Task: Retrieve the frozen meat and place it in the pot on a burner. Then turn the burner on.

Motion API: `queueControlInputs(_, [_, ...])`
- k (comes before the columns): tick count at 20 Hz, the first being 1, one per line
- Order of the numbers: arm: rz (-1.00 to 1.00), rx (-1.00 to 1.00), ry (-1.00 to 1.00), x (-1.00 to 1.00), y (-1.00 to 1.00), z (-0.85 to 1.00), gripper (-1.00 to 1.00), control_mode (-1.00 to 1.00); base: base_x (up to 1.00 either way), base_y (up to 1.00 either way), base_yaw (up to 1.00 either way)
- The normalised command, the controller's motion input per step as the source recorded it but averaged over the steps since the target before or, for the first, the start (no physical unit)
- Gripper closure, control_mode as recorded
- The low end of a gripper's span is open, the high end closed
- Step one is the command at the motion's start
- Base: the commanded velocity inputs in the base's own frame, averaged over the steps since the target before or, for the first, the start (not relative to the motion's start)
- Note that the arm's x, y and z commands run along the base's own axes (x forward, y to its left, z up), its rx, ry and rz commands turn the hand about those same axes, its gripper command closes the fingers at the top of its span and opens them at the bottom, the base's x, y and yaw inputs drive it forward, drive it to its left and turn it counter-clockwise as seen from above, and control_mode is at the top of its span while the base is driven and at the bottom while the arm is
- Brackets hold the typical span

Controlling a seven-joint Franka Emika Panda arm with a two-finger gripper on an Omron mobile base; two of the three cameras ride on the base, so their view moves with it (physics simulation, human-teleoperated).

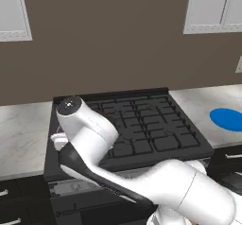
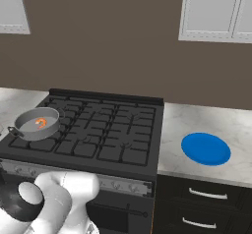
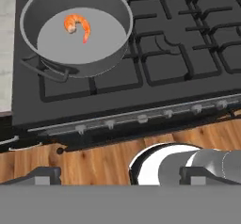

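The gripper hangs released, holding nothing. Ahead and up-left of it, the shrimp lies in the grey pot on the burner — a light, stiff, probably slick morsel. What wants gripping now is a front knob — small, rigid, pinched across.

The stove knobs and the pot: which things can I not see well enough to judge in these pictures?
- Knobs: too small in the hand view to read their settings; in the left base view the white arm covers much of that front panel.
- Burner under the pot: hidden by the pot, so a flame cannot be judged.
- Pot in the left base view: hidden behind the arm.
- Shrimp: tiny in the right base view.
- Blue plate: cut by the right edge.
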Motion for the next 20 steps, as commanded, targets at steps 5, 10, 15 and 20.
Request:
queueControlInputs(5, [0.00,0.00,-0.46,-0.95,0.00,0.07,-1.00,-1.00,0.00,0.00,0.00])
queueControlInputs(10, [0.09,0.00,-0.41,-0.44,0.00,-0.01,-1.00,-1.00,0.00,0.00,0.00])
queueControlInputs(15, [0.15,0.00,-0.31,-0.32,0.00,-0.03,-1.00,-1.00,0.00,0.00,0.00])
queueControlInputs(20, [0.09,0.00,-0.15,-0.22,0.00,-0.04,-1.00,-1.00,0.00,0.00,0.00])
